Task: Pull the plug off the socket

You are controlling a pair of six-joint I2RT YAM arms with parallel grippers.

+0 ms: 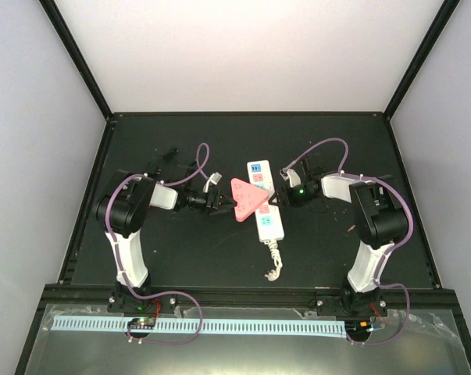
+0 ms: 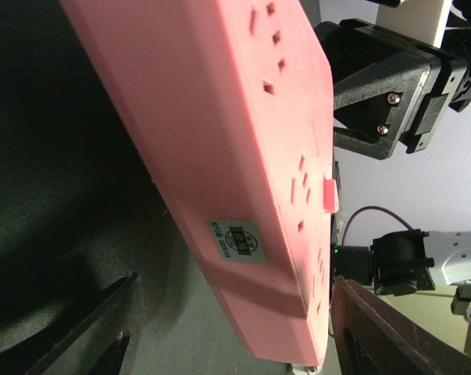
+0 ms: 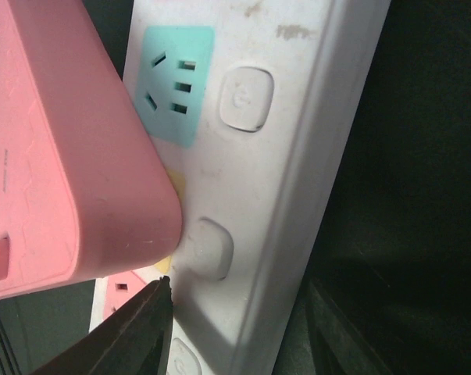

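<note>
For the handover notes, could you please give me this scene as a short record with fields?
plug: pink, sitting on the socket, not yet pulled off
socket: white strip, cord stub pointing toward the arm bases
left gripper: open, astride the plug
right gripper: at the socket's right edge, grip unclear

Pink plug [image 1: 247, 197] blocks socket [image 1: 270, 226] from left (apparently seated), right tool [image 1: 280, 197] at right edge, cord [image 1: 274, 262] end free.
</note>
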